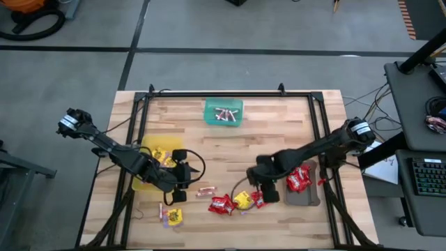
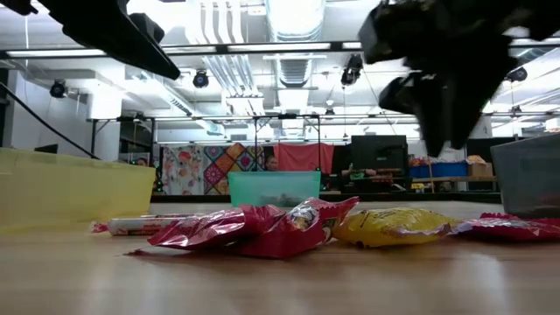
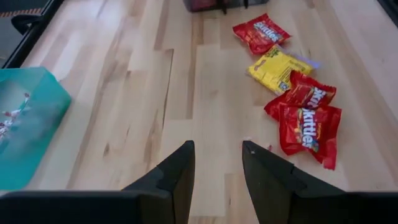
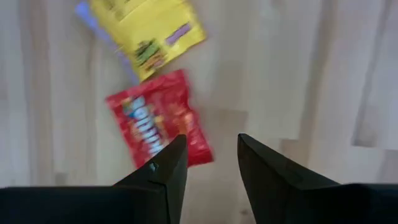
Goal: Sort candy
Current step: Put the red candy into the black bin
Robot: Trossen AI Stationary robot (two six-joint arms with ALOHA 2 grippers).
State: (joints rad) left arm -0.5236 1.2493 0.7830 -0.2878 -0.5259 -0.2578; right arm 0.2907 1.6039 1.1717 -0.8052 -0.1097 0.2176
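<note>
Loose candy lies on the near middle of the table: two red packets [image 1: 221, 204] [image 1: 258, 200], a yellow packet [image 1: 242, 200], two pinkish rolls [image 1: 205, 189] and another yellow packet [image 1: 173, 217]. My right gripper [image 1: 268, 194] hovers open, pointing down, over a red packet [image 4: 158, 121] and a yellow packet [image 4: 149, 31], touching neither. My left gripper [image 1: 185, 174] is open and empty beside the yellow tray [image 1: 143, 183]. It faces the row of red packets [image 3: 309, 124] and the yellow packet [image 3: 278, 68].
The yellow tray holds yellow packets [image 1: 162, 156]. The green tray [image 1: 223, 113] at the far middle holds pinkish rolls. The grey tray [image 1: 306, 196] on the right holds red packets [image 1: 300, 178]. A black frame [image 1: 223, 94] borders the table. Bare wood lies between the trays.
</note>
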